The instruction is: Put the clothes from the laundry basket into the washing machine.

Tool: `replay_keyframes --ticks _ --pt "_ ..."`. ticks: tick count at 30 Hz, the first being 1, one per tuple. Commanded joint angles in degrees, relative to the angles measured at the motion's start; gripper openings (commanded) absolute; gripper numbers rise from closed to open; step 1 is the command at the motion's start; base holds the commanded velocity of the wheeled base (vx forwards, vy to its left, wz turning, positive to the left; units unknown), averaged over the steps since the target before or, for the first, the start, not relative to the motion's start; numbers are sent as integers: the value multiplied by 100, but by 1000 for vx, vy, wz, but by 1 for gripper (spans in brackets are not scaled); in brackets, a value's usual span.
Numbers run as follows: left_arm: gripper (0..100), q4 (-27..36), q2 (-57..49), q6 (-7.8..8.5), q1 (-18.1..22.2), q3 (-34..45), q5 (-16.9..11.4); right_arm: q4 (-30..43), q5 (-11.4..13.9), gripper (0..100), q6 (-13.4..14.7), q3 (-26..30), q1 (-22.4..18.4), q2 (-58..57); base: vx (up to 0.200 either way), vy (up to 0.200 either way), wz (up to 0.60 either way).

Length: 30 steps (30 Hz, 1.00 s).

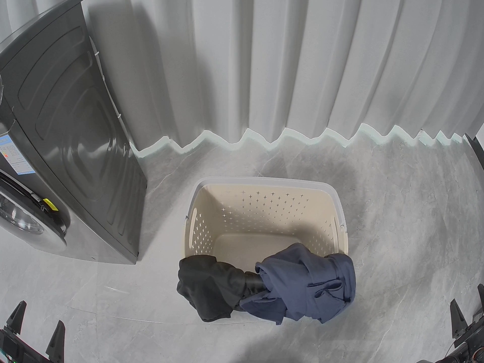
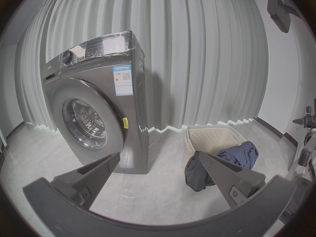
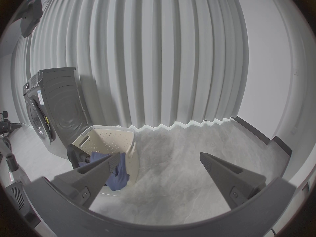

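A: So, where did the clothes [image 1: 267,288] lie?
B: Draped over the basket's [image 1: 262,181] near rim, lower centre of the frame, long axis running left to right.
A: And the grippers?
B: Both spread and empty. The left gripper [image 1: 40,314] sat lower left, towards the black end, and the right gripper [image 1: 468,296] lower right, seemingly slightly nearer.
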Motion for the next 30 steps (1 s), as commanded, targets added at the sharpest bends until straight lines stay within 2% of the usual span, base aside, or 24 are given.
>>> replay_keyframes --ticks 1,30 --pt "100 1 -95 0 1 92 4 1 0 100 4 101 0 -51 0 200 0" --pt "100 1 -95 0 1 92 4 -8 0 100 4 101 -9 -51 0 200 0"
